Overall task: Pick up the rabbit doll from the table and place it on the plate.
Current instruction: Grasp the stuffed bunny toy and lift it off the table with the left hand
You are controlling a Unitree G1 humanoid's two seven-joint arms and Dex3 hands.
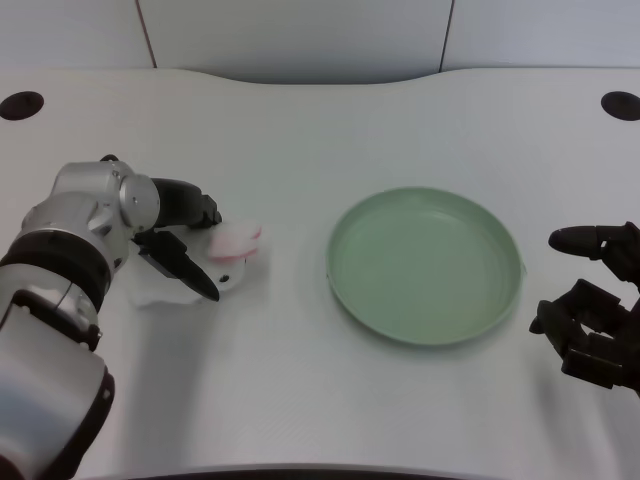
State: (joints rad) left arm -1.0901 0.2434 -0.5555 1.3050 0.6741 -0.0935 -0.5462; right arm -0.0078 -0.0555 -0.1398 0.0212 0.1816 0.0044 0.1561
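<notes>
So the left hand (185,245) is right on the doll (222,258) over to the left of the plate (425,265), well apart from it. The fingers straddle the doll — one dark finger above it, another reaching across its front — but honestly I can't tell whether they've clamped on or are just bracketing it. The doll looks to be sitting on the surface (300,400), white body mostly tucked behind the hand with a pink bit poking out toward the plate. My guess is the hand comes in from the side like that so the soft body gets squeezed across its width, which seems the sane way to grab something squishy.

The plate is green, shallow and has nothing on it, so the placing part hasn't happened.

The surface is plain white with a dark round hole (21,104) at each far corner, and behind it there's pale wall panelling.
</notes>
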